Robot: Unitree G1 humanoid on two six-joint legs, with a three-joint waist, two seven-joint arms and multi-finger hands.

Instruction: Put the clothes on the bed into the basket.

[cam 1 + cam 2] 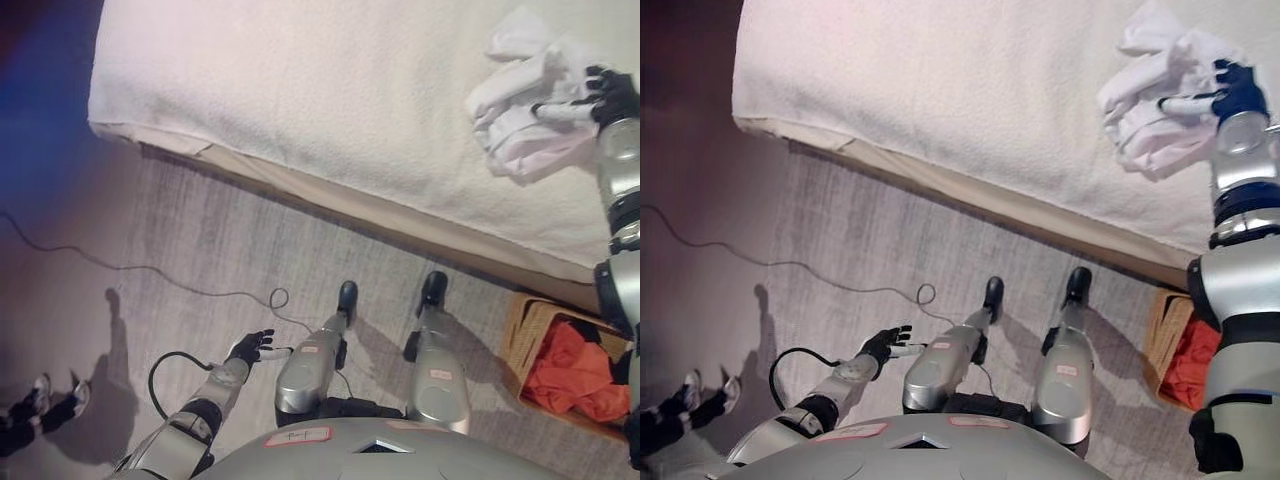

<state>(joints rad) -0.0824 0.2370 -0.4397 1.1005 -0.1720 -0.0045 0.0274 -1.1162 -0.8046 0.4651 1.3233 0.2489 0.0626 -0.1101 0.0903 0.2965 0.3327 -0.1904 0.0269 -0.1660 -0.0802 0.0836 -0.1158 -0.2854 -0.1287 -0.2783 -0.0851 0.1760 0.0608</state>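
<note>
Right robot hand [608, 97] is being held over the bed [300, 90], at the right-hand edge of the crumpled white garment [525, 105]. Fingers are pointing into the folds; they are still fully spread, so no cloth is being pinched yet.

Wicker basket [522, 330] is sitting on the floor below and behind the right robot hand, just off the bed's edge, with an orange-red garment [575, 375] already inside.

Left robot hand [250, 347] is hanging idle low on the other side, fingers relaxed and spread, nothing held. A person's shoes [55, 395] are showing at the far left of the floor.

Step in hand, as judged: the white garment is being grasped. To do it well:
- several layers should be gathered, not one loose flap, or the bundle is likely to be unrolled on lift
- bedcover should be kept out of the pinch
- lift should be taken clear of the mattress edge before being swung back over the basket
- trailing cloth should be watched at the rim
</note>
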